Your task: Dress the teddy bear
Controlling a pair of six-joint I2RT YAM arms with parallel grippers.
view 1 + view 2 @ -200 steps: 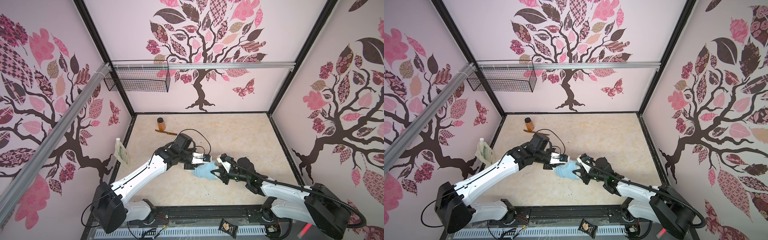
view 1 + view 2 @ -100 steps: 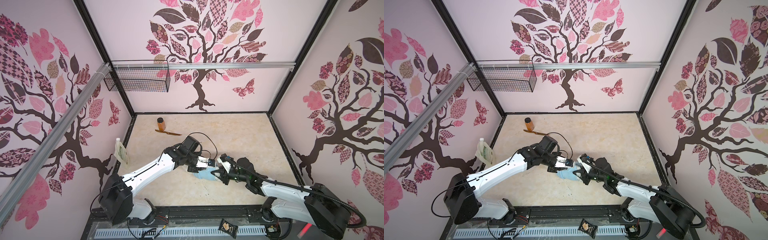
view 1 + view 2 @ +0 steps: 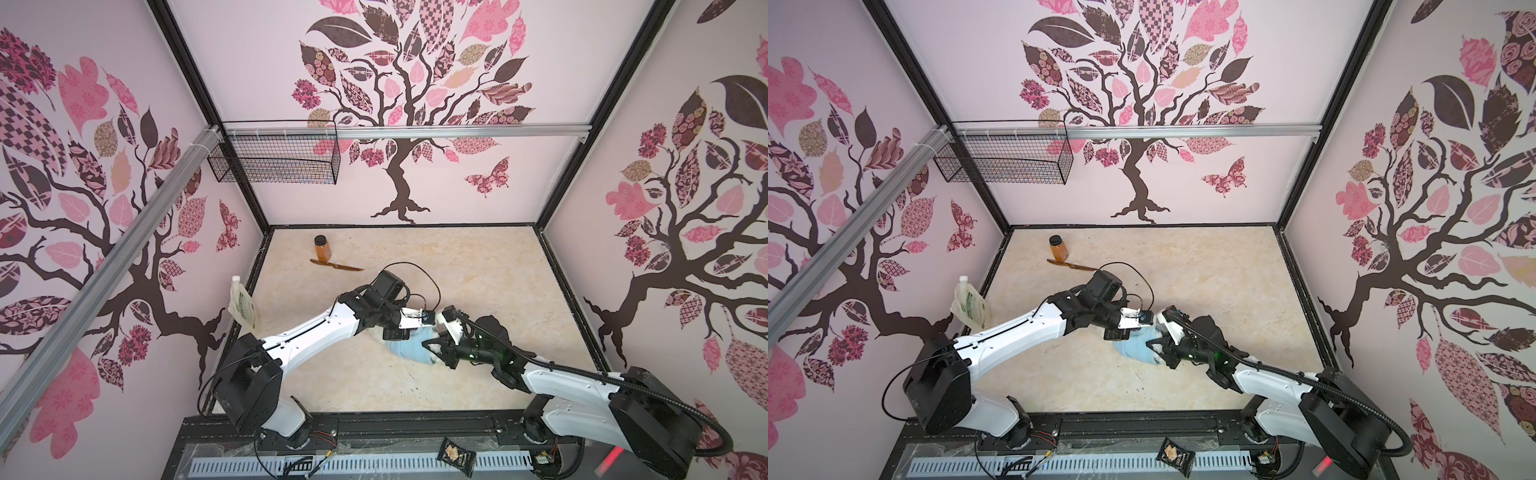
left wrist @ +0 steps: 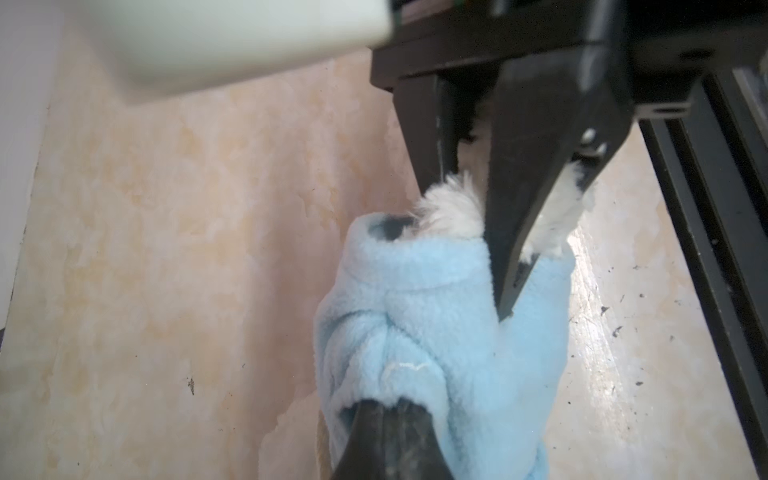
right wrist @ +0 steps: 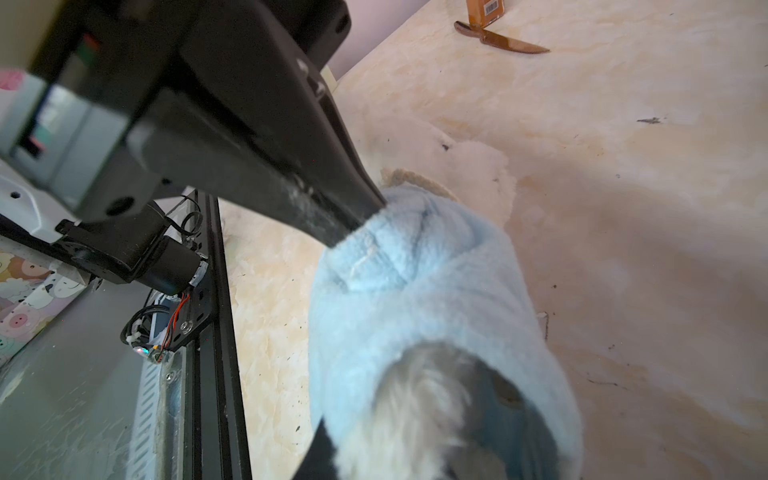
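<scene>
The teddy bear (image 4: 453,208) lies at the front middle of the table (image 3: 478,266), wrapped in the blue shirt (image 3: 405,347). On its left, the left gripper (image 4: 386,409) pinches a shirt fold, jaws together; on its right, the right gripper (image 3: 438,351) clamps white fur poking from an opening. The shirt looks mostly on; freeing that limb and straightening likely remain. The beige marbled top is scuffed, with a jar (image 3: 322,246) and knife (image 3: 336,266) far back, and tree-patterned walls around
</scene>
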